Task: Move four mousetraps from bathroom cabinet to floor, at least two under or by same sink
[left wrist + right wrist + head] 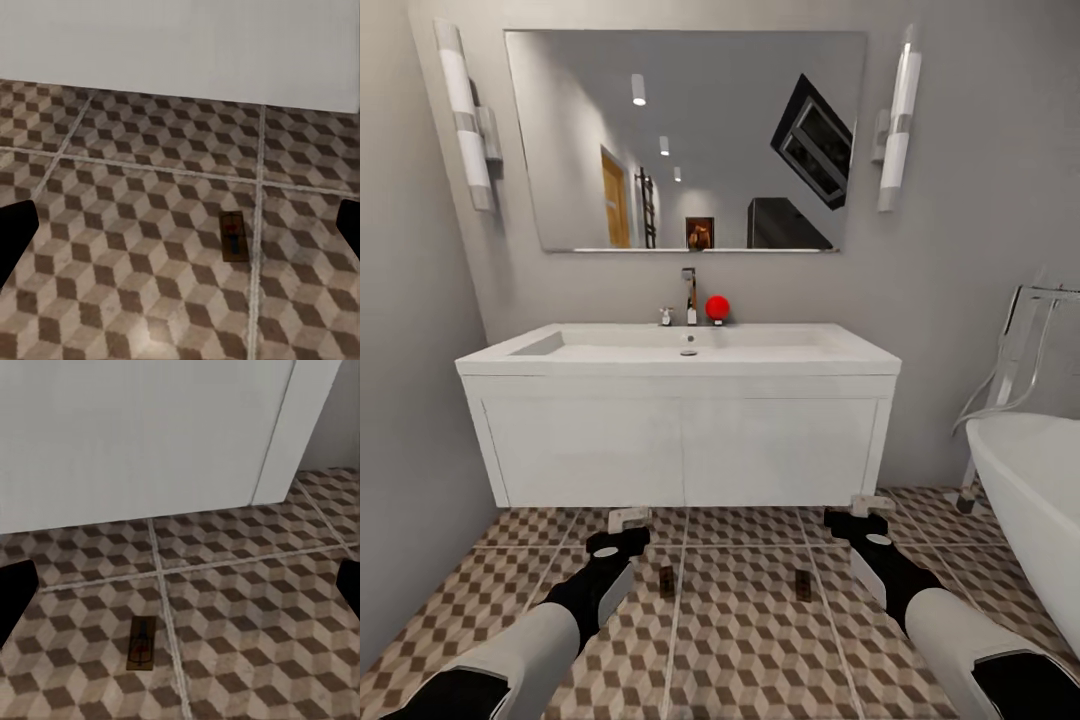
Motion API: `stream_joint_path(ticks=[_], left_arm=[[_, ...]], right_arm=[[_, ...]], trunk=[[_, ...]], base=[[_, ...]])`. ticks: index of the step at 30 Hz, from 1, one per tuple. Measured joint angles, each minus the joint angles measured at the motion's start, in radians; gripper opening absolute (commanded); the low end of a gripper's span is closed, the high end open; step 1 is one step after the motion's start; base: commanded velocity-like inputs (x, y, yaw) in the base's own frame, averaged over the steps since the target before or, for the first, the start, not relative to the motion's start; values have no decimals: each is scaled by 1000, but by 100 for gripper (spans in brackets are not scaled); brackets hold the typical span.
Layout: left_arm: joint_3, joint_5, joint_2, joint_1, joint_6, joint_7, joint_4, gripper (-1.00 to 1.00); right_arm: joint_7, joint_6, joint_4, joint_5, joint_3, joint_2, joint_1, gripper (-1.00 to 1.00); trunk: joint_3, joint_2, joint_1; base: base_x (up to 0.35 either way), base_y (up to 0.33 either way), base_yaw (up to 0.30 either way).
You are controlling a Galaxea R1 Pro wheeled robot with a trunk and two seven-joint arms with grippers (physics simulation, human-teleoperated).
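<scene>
Two mousetraps lie flat on the bathroom floor in front of the sink and its white vanity. One mousetrap rests just right of my left gripper. The other mousetrap sits a little left of my right gripper. Both grippers hover above the tiles near the vanity's lower edge, fingers spread wide with nothing between them. The cabinet is in view.
A white bathtub with a chrome floor-standing tap stands at the right. Grey walls close in the left side and back. A mirror hangs above the sink, and a red ball sits by the tap.
</scene>
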Motion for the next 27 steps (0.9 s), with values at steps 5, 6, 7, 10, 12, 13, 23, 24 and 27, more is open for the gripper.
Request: stream_joint_path(ticks=[5, 6, 7, 10, 12, 13, 23, 24, 27], left_arm=[[0, 0, 0, 0, 0, 0, 0, 100], [0, 0, 0, 0, 0, 0, 0, 100], [0, 0, -1, 0, 0, 0, 0, 100], [0, 0, -1, 0, 0, 1, 0, 100], [-1, 0, -1, 0, 0, 0, 1, 100], [-1, 0, -1, 0, 0, 1, 2, 100], [0, -1, -1, 0, -1, 0, 2, 100], [0, -1, -1, 0, -1, 0, 2, 100], [0, -1, -1, 0, -1, 0, 2, 100]], right_arm=[[-2, -2, 0, 0, 0, 0, 0, 100], [-3, -3, 0, 0, -1, 0, 0, 100], [-3, -3, 0, 0, -1, 0, 0, 100], [-5, -4, -1, -1, -3, 0, 0, 100], [-5, -4, -1, -1, -4, 0, 0, 100], [-6, -4, -1, -1, -4, 0, 0, 100], [-24, -6, -7, -1, -7, 0, 0, 100], [-25, -6, -7, -2, -7, 0, 0, 100], [-28, -6, -8, -1, -5, 0, 0, 100]], trunk=[[19, 8, -5], [22, 15, -9], [25, 22, -13], [34, 43, -25], [41, 57, -32], [44, 64, -36], [75, 134, -74], [78, 141, -78], [88, 162, -90]], base=[[0, 0, 0], [0, 0, 0], [0, 0, 0], [0, 0, 0], [0, 0, 0], [0, 0, 0], [0, 0, 0], [0, 0, 0], [0, 0, 0]])
